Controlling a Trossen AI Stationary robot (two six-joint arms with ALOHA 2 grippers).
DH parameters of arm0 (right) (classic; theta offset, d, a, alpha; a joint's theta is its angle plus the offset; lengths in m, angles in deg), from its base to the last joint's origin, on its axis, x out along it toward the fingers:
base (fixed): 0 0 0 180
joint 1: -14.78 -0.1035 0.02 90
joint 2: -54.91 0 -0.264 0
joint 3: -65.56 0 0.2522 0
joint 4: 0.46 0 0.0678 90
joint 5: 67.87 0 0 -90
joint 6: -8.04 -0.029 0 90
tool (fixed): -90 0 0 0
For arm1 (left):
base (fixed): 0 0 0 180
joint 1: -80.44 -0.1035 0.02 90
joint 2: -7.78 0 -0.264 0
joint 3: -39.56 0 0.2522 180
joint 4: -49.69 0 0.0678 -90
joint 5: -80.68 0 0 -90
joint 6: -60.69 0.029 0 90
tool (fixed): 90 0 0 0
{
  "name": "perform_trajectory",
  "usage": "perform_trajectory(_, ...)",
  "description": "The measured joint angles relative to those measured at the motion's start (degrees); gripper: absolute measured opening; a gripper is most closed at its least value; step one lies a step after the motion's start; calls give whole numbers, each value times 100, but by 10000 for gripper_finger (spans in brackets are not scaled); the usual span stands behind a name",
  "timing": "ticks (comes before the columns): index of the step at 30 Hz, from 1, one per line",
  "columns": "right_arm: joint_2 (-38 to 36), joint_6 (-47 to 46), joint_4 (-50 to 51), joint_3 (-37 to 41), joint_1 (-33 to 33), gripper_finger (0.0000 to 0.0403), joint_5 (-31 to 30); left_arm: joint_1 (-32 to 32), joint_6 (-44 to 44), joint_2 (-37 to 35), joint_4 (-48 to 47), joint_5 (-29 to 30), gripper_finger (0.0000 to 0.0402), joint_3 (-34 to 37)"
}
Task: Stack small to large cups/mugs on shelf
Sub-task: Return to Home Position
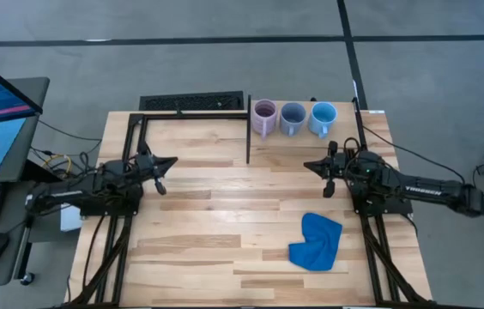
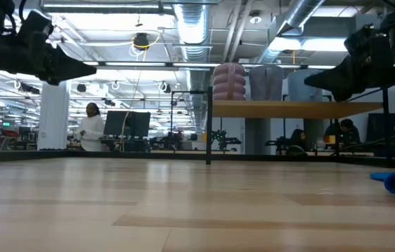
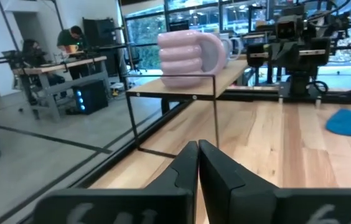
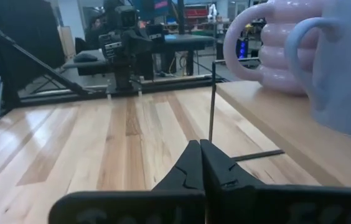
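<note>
Three mugs stand side by side on the raised pale wood shelf (image 1: 306, 142) at the table's far edge: lilac mug (image 1: 264, 117), grey-blue mug (image 1: 293, 118), sky-blue mug (image 1: 323, 118), each resting on its base. In the low view the lilac mug (image 2: 230, 81) stands on the shelf (image 2: 295, 108). My left gripper (image 1: 171, 161) hovers shut over the table's left part, pointing right. My right gripper (image 1: 309, 166) hovers shut over the right part, pointing left, near the shelf's near edge. In the wrist views the left gripper (image 3: 197, 163) and the right gripper (image 4: 199, 163) are both closed on nothing.
A crumpled blue cloth (image 1: 317, 242) lies on the table near the right arm. A thin black bar (image 1: 249, 129) marks the shelf's left edge; a black frame (image 1: 139, 129) stands at the far left. People sit at desks in the room behind (image 2: 91, 126).
</note>
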Motion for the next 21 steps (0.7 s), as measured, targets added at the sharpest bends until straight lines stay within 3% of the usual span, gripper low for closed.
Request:
perform_trajectory(8, -73, 52, -17, 0, 274, 1, 362, -769, -66, 0, -115, -808, 1, 0)
perform_trajectory(21, -87, 88, 204, 0, 935, 2, 981, -1258, -97, 0, -193, -1250, 2, 0)
